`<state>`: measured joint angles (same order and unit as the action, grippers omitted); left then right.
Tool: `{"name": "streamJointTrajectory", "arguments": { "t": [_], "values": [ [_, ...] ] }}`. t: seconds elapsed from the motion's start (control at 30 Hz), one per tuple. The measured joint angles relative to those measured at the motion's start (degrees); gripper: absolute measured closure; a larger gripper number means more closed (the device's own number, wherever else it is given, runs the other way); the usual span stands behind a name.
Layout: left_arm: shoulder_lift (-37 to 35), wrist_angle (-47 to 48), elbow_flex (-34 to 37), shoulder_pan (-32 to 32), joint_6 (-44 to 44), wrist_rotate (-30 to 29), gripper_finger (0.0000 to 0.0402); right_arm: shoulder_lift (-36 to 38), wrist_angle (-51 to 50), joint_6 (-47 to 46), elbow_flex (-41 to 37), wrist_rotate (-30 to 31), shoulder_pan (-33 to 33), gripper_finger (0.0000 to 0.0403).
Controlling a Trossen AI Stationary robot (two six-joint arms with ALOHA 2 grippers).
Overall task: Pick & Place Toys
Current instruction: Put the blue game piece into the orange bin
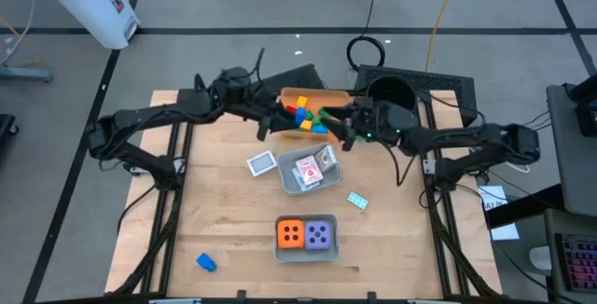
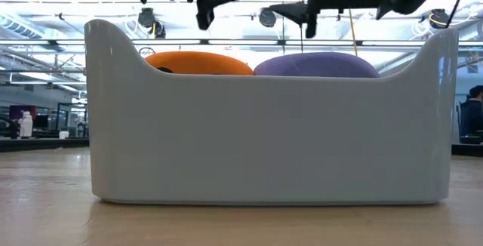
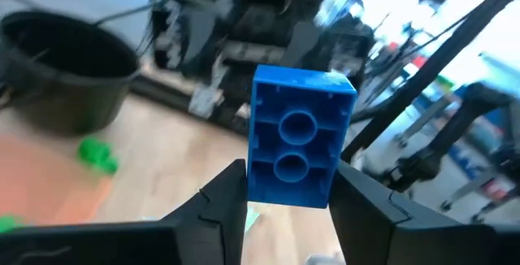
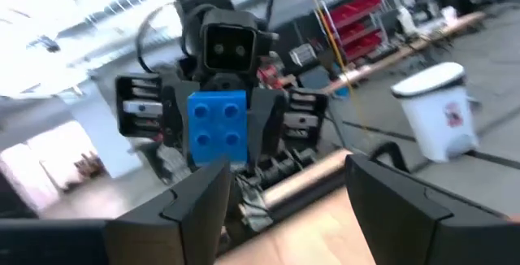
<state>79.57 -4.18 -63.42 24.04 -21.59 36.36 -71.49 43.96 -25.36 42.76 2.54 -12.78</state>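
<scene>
- In the low view a grey tray [image 2: 264, 140] fills the picture and hides nearly all of the surface behind it.
- Only the tops of the orange die [image 2: 200, 63] and the purple die [image 2: 317, 65] show above its rim.
- Both arms are cut off by that view's top edge.
- The faces of the playing cards [image 1: 312, 167] are too small to read from above.

No words, brand names or digits can be read anywhere. The white bin [image 1: 89, 1] on the floor far left of the tabletop carries a small red-and-dark label (too small to read). The orange die [image 1: 291, 234] and the purple die [image 1: 320, 236] show pips only; the card [image 1: 326, 158] faces show patterns, nothing legible.
</scene>
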Motion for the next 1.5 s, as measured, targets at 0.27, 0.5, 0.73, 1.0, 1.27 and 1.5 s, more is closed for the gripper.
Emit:
{"name": "streamJointTrajectory", "arguments": {
  "t": [0.27, 0.5, 0.73, 1.0, 1.27, 1.5],
  "values": [
    [0.0, -3.3, 0.0, -3.3, -2.1, -0.2, 0.0255, -4.0, 10.2, -2.7, 0.0, -2.8, 1.6, 0.0165],
    [2.9, -4.7, 0.0, -4.2, -4.2, -0.6, 0.0254, -4.3, 12.9, -3.9, 0.0, -2.8, 3.3, 0.0165],
    [7.4, -12.8, 0.0, -5.1, -8.4, -0.4, 0.0257, -4.3, 12.4, -4.0, 0.0, -2.8, 4.0, 0.0165],
    [10.3, -13.6, -2.4, -5.4, -8.3, -0.5, 0.0252, -4.3, 9.7, -5.4, 0.0, -2.7, 3.9, 0.0165],
    [13.1, -11.6, -6.5, -5.7, -7.2, -0.2, 0.0259, -4.3, 9.0, -5.4, 0.0, -2.6, 3.6, 0.0173],
    [13.1, -8.7, -6.6, -5.6, -5.1, 0.2, 0.0248, -4.3, 8.7, -5.3, 0.0, -2.7, 3.4, 0.0233]
  ]
}}
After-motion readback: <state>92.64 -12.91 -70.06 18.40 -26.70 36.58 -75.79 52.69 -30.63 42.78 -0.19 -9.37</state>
